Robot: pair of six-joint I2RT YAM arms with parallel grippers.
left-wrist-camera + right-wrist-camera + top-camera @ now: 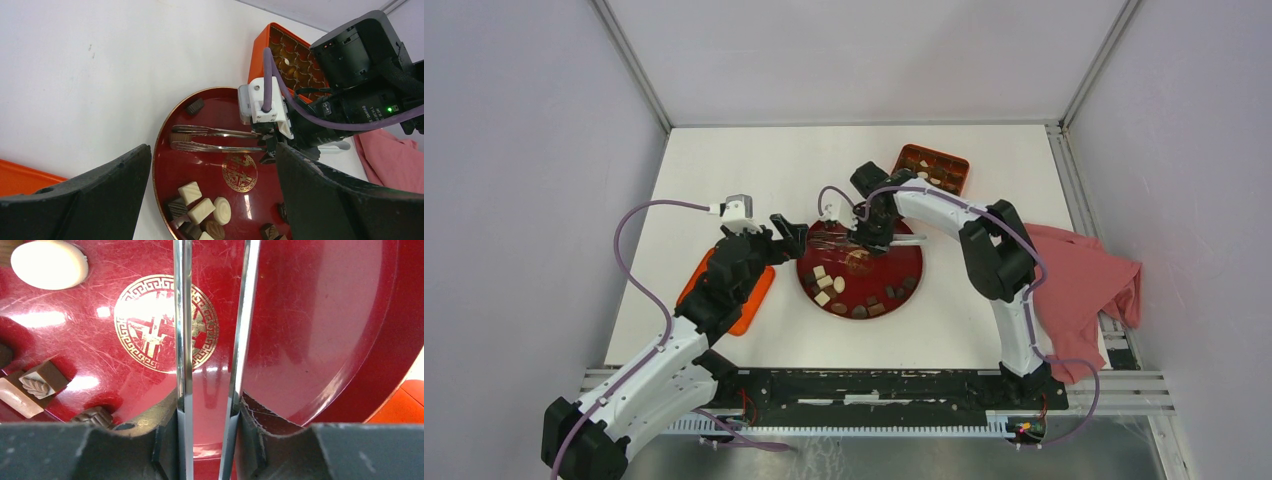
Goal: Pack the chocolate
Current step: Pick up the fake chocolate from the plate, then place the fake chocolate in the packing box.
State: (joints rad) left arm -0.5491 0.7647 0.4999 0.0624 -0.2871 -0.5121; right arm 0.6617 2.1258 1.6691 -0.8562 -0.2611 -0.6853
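On the counter (724, 180), taking the plate (896, 255) as the mark: chocolate (829, 285) lies mostly on its near half, and the tongs (220, 148) in my right hand (871, 238) reach over its far half. The box (931, 168) is behind-right, the cloth (1079, 280) right, the tray (759, 300) left.

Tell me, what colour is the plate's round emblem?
Gold: the emblem has a key-pattern border on the red plate; clearest in the right wrist view.

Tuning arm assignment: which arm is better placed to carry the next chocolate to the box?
Right. The right gripper holds the tongs, tips flanking a brown chocolate on the red plate, with the orange box on its side. The left gripper is open and empty.
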